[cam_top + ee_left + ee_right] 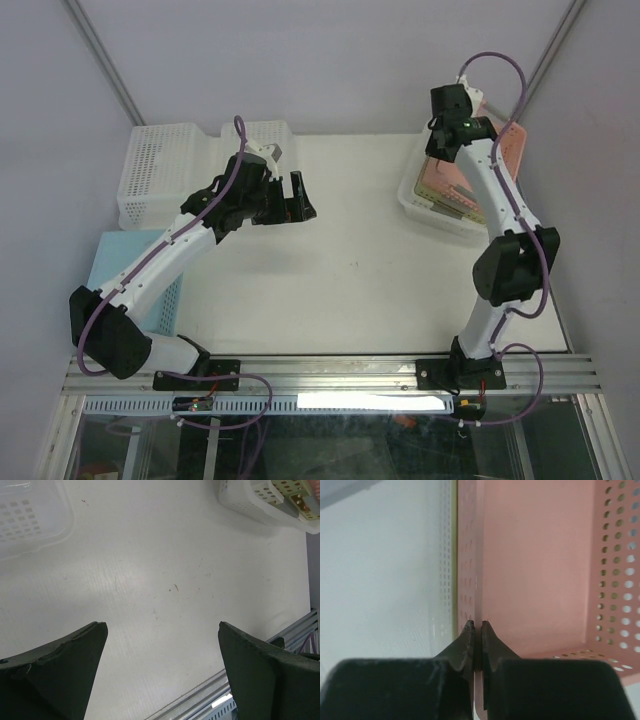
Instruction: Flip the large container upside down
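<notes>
A translucent whitish tub with a grid base and rounded corners is at the top left of the left wrist view. In the top view it (262,132) lies at the far edge, partly hidden behind my left wrist. My left gripper (298,198) hovers over the bare table right of it, jaws wide apart and empty (162,626). My right gripper (475,625) is at the far right, shut on the side wall of the large container, a pink perforated basket (535,565); from above my wrist hides the fingers.
A tall white mesh basket (160,180) stands at the far left beside the translucent whitish tub. A white mesh tub (432,208) at the far right holds the pink basket (505,150) and a yellowish one. A light blue tub (125,262) sits at the left edge.
</notes>
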